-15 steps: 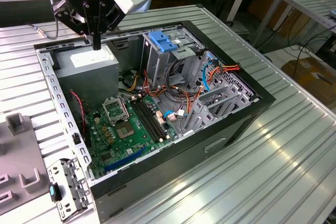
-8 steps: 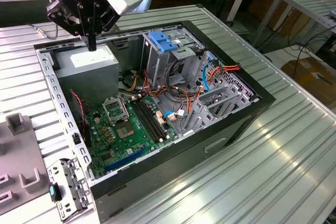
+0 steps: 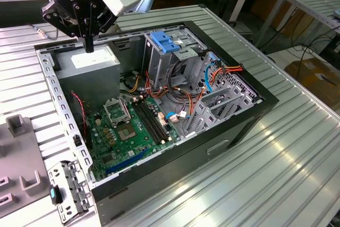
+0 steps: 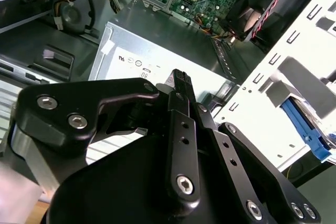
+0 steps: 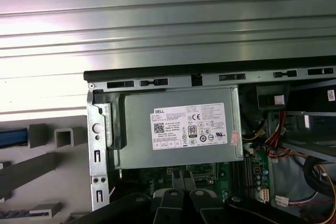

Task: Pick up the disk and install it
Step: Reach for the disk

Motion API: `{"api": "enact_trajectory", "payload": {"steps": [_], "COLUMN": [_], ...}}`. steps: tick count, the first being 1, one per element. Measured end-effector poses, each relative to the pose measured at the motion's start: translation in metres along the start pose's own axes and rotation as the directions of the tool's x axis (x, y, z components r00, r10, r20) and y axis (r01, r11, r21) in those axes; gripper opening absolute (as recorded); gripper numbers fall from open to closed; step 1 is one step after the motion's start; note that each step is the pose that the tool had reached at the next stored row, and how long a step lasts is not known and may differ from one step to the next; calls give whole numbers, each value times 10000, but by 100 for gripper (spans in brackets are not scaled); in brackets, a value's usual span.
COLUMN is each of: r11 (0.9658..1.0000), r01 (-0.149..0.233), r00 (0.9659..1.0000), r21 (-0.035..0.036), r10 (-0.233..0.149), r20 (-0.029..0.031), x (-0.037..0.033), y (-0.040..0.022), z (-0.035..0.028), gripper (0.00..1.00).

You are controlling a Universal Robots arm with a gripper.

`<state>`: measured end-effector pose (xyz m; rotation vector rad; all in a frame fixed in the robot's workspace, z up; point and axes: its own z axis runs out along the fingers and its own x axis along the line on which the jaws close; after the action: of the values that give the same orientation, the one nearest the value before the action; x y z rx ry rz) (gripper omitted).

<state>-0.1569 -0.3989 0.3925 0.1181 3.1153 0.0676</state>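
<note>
Hovering above the grey power supply box [image 3: 87, 63] inside the open computer case [image 3: 159, 176], the claw [image 3: 89, 45] has its fingers pressed together with nothing between them. The disk [image 5: 10, 137] lies outside the case on a grey fixture [image 5: 31, 171] on the ribbed surface [image 3: 276, 184], beyond the case's side wall and well apart from the claw. In both wrist views its blue side rail [image 4: 307, 128] marks it.
</note>
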Motion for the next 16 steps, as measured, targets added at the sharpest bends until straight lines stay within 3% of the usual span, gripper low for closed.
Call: {"api": "enact_trajectory", "payload": {"steps": [16], "r11": [10000], "r01": [-1], "r00": [10000], "r21": [2], "r10": [1], "r20": [-16], "x": [136], "y": [-10], "z": [0], "gripper": [11]}}
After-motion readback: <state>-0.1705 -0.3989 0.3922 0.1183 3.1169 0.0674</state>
